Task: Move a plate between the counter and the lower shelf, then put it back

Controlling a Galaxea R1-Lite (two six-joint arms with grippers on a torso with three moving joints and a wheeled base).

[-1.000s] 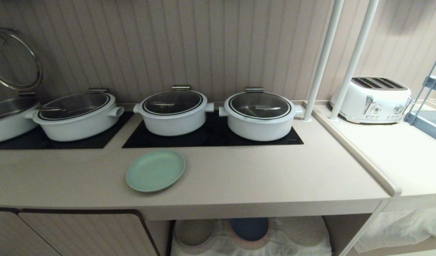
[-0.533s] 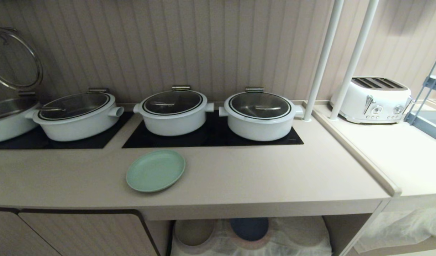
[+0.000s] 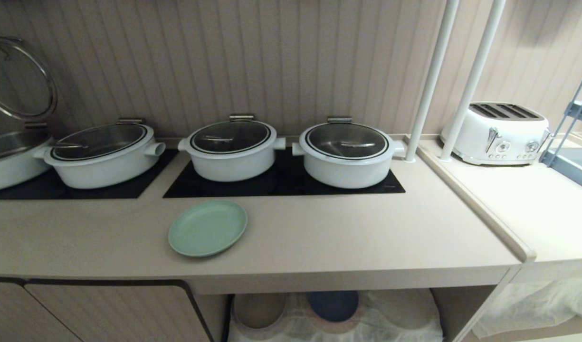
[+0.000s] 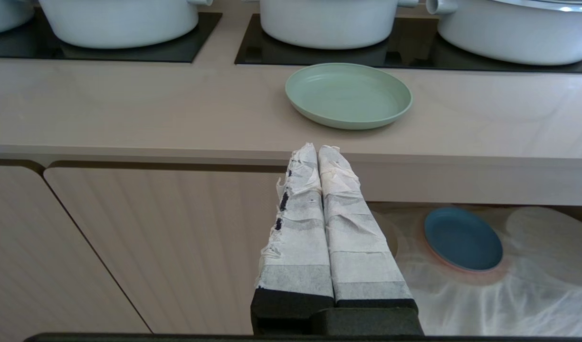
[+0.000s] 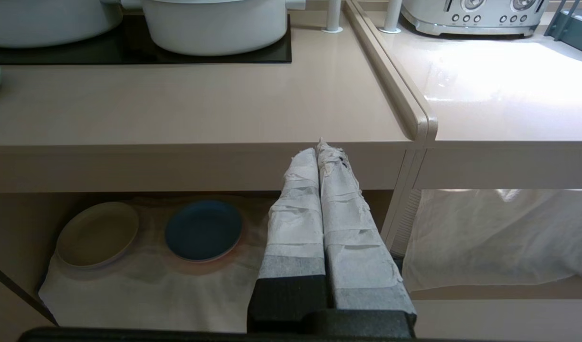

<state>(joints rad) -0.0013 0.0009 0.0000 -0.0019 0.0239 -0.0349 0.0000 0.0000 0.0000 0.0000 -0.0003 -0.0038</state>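
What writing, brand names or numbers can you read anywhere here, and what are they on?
None can be read.
The toaster has knobs and buttons, but any marks by them are too small to read.
The white pots, the plate and the counter show no lettering.

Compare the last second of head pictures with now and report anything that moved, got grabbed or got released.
Nothing visibly changed. The green plate lies in the same spot on the counter, in front of the white pots, untouched. The blue plate sits as before on the lower shelf. Both claws, left and right, are shut and empty, below the counter's front edge.
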